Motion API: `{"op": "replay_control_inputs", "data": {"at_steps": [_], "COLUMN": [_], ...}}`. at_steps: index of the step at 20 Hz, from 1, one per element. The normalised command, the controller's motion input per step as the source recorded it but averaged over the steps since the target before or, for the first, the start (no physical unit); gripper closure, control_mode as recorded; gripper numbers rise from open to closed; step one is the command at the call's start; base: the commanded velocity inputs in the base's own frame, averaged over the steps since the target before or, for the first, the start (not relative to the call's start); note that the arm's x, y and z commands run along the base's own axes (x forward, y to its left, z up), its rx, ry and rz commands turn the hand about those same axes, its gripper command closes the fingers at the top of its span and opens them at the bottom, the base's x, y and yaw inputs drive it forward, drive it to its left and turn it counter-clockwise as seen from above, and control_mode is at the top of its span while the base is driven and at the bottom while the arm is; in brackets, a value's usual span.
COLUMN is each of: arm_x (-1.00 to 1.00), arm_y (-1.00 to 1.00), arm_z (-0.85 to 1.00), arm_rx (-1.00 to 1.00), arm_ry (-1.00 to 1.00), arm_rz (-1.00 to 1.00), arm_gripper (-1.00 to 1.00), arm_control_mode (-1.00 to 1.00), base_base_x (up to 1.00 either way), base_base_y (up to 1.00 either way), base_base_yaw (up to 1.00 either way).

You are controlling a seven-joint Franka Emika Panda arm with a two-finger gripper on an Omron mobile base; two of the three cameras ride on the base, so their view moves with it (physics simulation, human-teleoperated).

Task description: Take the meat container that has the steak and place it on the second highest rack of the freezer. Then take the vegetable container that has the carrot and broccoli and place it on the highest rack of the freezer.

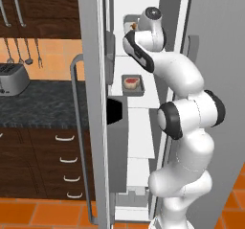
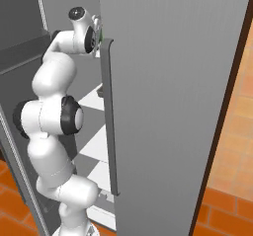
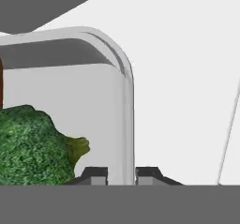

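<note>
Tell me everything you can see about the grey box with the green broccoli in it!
The grey, rounded-corner vegetable container looks like smooth plastic with a thin raised rim. A bumpy green broccoli floret sits inside against its pale floor. The gripper has one dark fingertip on each side of the container's side wall, pinching it. In the left base view the container is up at the freezer's highest white rack, above the steak container one rack lower.
</note>
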Motion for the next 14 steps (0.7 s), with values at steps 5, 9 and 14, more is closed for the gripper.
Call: {"op": "replay_control_inputs", "data": {"at_steps": [5,9,14], "arm_x": [0.85,-0.18,-0.64], "arm_y": [0.00,-0.01,-0.09], "arm_z": [0.00,-0.29,-0.93], "arm_rx": [0.00,-0.05,-0.10], "arm_ry": [0.00,-0.12,-0.08], "arm_rz": [-0.03,0.00,0.00], "arm_gripper": [-1.00,-1.00,-1.00], "arm_control_mode": [-1.00,-1.00,-1.00], "base_base_x": [0.00,0.00,0.00], "base_base_y": [0.00,0.00,0.00], "base_base_yaw": [0.00,0.00,0.00]}}
